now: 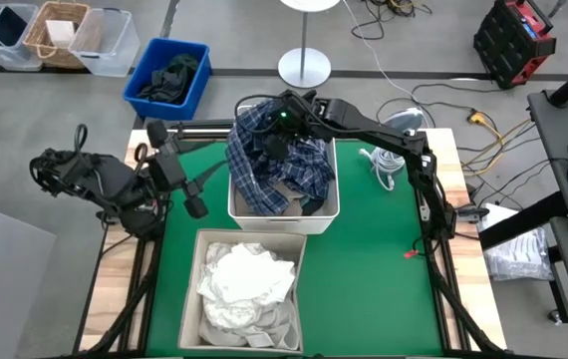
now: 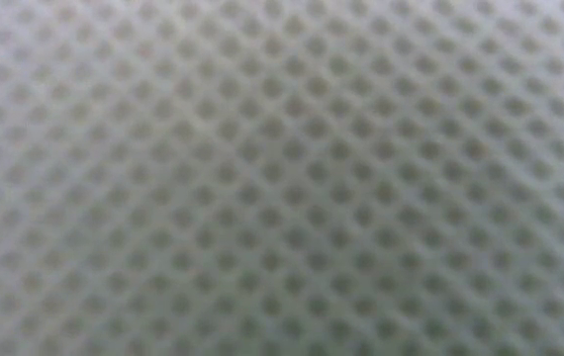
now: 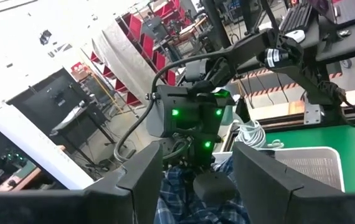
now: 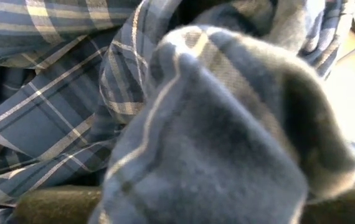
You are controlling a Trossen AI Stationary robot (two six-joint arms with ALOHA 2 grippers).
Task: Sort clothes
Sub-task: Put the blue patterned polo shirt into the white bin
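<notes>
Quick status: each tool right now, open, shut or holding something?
Left tool: open, empty, at the table's left edge.
Right tool: shut on the blue-and-white plaid shirt, over the white bin.

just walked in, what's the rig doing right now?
Sorting clothes. The right claw is shut on the blue-and-white plaid shirt, which drapes over the white rectangular bin at the back of the green mat; beige fabric shows under it. The left claw sits at the mat's left edge, fingers apart, holding nothing. The nearer grey fabric bin holds a pile of white garments. A blue plastic bin with dark cloth sits on the floor beyond the table. The low camera is blocked by mesh-like material.
</notes>
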